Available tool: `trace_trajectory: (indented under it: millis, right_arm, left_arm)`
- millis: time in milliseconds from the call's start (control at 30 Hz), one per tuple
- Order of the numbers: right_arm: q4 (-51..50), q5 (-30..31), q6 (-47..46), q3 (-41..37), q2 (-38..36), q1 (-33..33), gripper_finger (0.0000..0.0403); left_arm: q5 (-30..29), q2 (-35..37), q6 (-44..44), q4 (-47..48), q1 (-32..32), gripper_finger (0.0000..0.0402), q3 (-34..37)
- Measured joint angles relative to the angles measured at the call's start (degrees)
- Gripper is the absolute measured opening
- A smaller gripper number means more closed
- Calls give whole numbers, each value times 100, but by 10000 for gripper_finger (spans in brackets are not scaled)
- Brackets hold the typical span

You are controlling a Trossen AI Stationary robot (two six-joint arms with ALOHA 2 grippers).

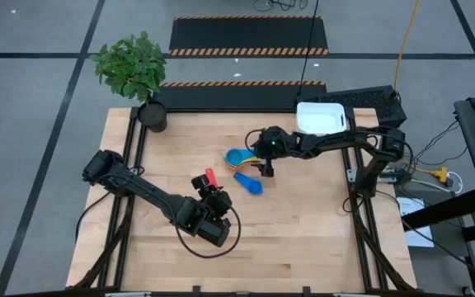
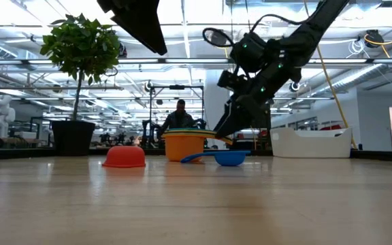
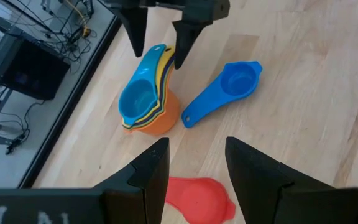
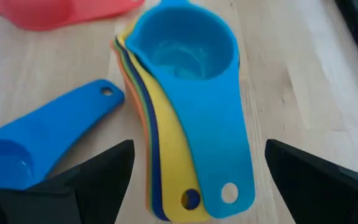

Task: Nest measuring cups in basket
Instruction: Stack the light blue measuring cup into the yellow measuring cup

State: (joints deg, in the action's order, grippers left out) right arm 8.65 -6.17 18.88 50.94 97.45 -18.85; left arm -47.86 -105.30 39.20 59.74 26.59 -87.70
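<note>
The wooden desk (image 1: 303, 239) stood in a wide workshop hall, with a potted plant (image 1: 134, 70) at one back corner and the white basket (image 1: 320, 118) near the other, by my right arm's base. A person sat far off beyond the desk.

My right claw (image 1: 267, 167) hung just above the stack of cups (image 1: 239, 157), spread as wide as it goes and holding nothing. Seen from my right wrist, the stack lay straight ahead between my two fingers: the light blue cup (image 4: 188, 56) on top, a yellow one (image 4: 160, 143) and a dark blue edge under it, the orange cup (image 3: 163, 121) at the bottom. The fanned handles pointed back toward that wrist, so the stack's long axis ran in line with my reach and my fingers straddled the handles from either side.

The medium blue cup (image 1: 251, 184) lay loose just beside the stack, handle toward it, not nested. The red cup (image 1: 210, 176) sat upside down close in front of my left claw (image 1: 210, 196), which was half open and empty. I could not be sure how many cups the stack held; five, I thought.

My right arm was the nearer to both stack and basket. None of the cups was in the basket yet.
</note>
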Motion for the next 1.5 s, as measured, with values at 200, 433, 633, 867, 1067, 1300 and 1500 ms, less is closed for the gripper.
trace_trajectory:
  millis: [200, 433, 633, 867, 1067, 1300, 1500]
  right_arm:
    - [-39, -449, 22, 167, 363, -73, 355]
    - [-262, -460, 155, 377, 617, -59, 353]
    - [-639, -455, 148, 391, 366, -59, 352]
    - [-844, -455, 137, 387, 234, -57, 333]
    - [-854, -457, 166, 387, 238, -57, 280]
    - [-853, -455, 196, 387, 238, -57, 236]
    - [-857, -457, 173, 387, 238, -57, 213]
  left_arm:
    - [31, 0, -50, -2, 0, 161, 0]
    - [33, 0, -48, 3, 0, 161, 0]
    - [44, 0, -57, 18, 0, 161, 0]
    - [44, 0, -57, 12, 0, 161, 0]
    - [44, 0, -57, 9, 0, 161, 0]
    - [42, 0, -57, 7, 0, 161, 0]
    - [42, 0, -57, 7, 0, 161, 0]
